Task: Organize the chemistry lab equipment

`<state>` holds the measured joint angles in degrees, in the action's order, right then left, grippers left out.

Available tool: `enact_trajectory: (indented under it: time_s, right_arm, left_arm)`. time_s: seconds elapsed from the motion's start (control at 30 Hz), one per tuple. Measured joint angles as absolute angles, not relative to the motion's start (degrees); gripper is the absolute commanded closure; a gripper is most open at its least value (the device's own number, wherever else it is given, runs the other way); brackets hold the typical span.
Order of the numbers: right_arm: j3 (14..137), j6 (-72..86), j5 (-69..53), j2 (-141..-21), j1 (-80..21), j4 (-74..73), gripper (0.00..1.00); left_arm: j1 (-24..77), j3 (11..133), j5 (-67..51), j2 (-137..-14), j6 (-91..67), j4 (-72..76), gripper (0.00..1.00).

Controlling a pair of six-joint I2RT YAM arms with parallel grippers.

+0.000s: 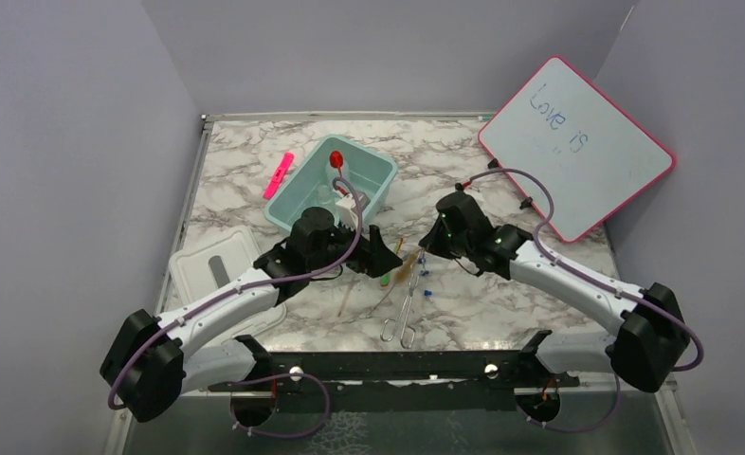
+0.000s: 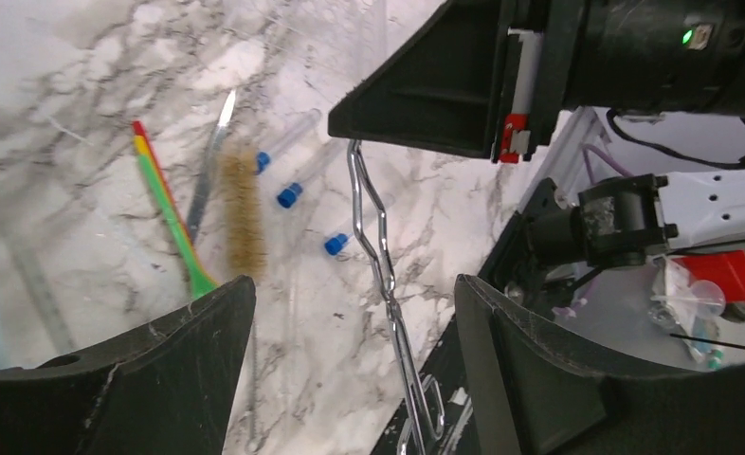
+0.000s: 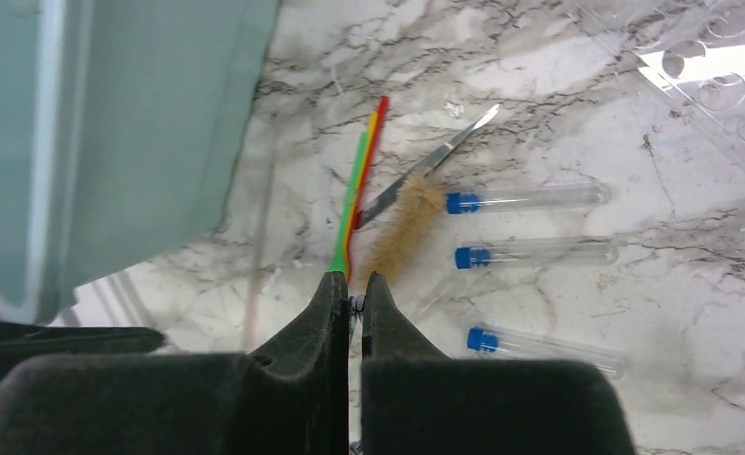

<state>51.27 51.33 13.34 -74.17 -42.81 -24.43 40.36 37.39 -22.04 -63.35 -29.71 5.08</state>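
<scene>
Right gripper [image 3: 354, 281] is raised above the marble table [image 1: 501, 313], mid-table. Its fingers are pressed tight together, with a glint of wire pinched between the tips. That wire is the far end of the metal tongs [image 2: 388, 275]. The tongs run from that pinch back toward the near edge, finger loops nearest the arm bases.

Left gripper [image 2: 350, 284] hangs just left of the right one, spread wide and gripping nothing. The tongs' shaft passes just ahead of its two fingertips [image 2: 160, 370], and I can't tell whether it touches either.

Just beyond the right fingertips lies the green-handled tool [image 3: 359, 180], with the tan-bristled wire brush [image 3: 402, 227] beside it on the right. Right of those, three blue-capped tubes [image 3: 539, 254] lie side by side, clear of both grippers.

At the back, just left of centre, stands the teal bin [image 1: 298, 190], and the red-bulbed dropper [image 1: 336, 158] stands inside it, well away from the fingers.
</scene>
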Motion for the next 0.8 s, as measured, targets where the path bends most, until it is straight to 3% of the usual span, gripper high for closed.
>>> enact_trajectory:
  time_s: [0.17,0.5,0.7,0.77,0.8]
  right_arm:
    - [51.0,51.4,11.2,-69.3,-42.8,-23.2,0.99]
    - [49.8,53.1,9.4,-64.4,-42.8,-21.8,0.99]
    - [48.9,55.1,9.5,-63.3,-42.8,-20.7,0.99]
    - [48.5,55.7,9.5,-63.0,-42.8,-20.4,0.99]
    - [48.3,56.0,9.5,-62.9,-42.8,-20.3,0.99]
  left_arm:
    - [44.4,35.1,-22.0,-65.6,-33.6,11.0,0.24]
    - [50.5,35.0,-21.6,-71.4,-37.0,14.4,0.59]
    - [51.4,35.0,-21.9,-72.0,-37.8,15.5,0.74]
    - [51.7,35.0,-22.0,-72.0,-38.0,15.7,0.84]
    - [51.9,35.0,-22.1,-72.0,-38.0,15.8,0.94]
